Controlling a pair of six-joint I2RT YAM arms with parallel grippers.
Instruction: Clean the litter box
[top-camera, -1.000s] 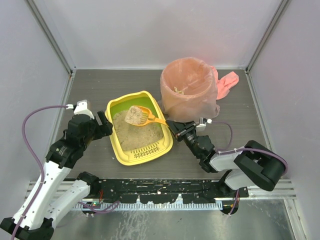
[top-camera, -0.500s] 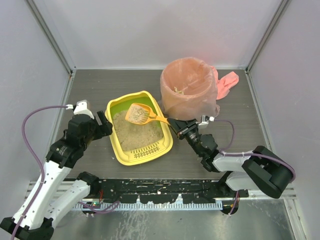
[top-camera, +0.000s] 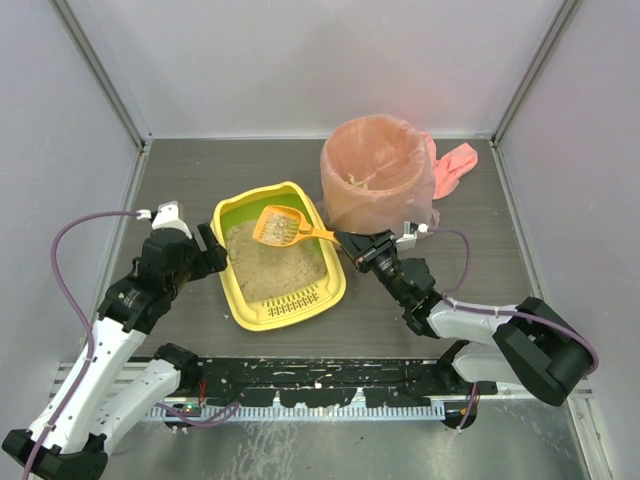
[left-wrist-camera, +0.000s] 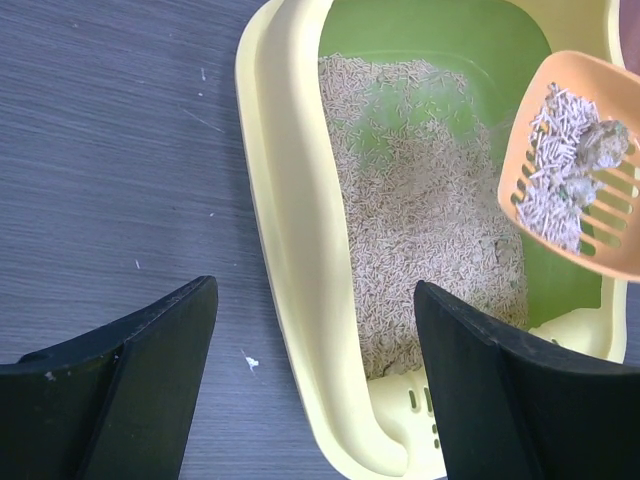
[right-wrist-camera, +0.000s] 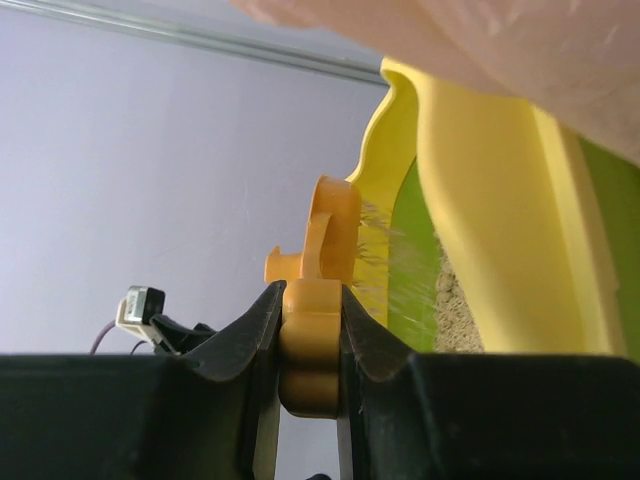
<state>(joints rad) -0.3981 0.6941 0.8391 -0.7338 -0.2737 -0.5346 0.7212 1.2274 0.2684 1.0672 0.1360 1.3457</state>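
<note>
The yellow litter box with green inner wall and beige litter lies mid-table, its slotted ledge at the near end. My right gripper is shut on the handle of the small orange scoop. It holds the scoop above the box's far end with clumps and pellets in it. In the right wrist view the jaws pinch the handle, and litter grains fall beside the box wall. My left gripper is open and hovers above the box's left rim without holding it.
A round bin lined with a pink bag stands just behind the right of the box, close to the scoop handle. Loose pink bag material lies at its right. Grey walls enclose the table on three sides.
The right gripper has lifted the scoop slightly and pushed it toward the far end. Loose litter has sifted out, leaving a smaller load. The left arm has barely moved.
</note>
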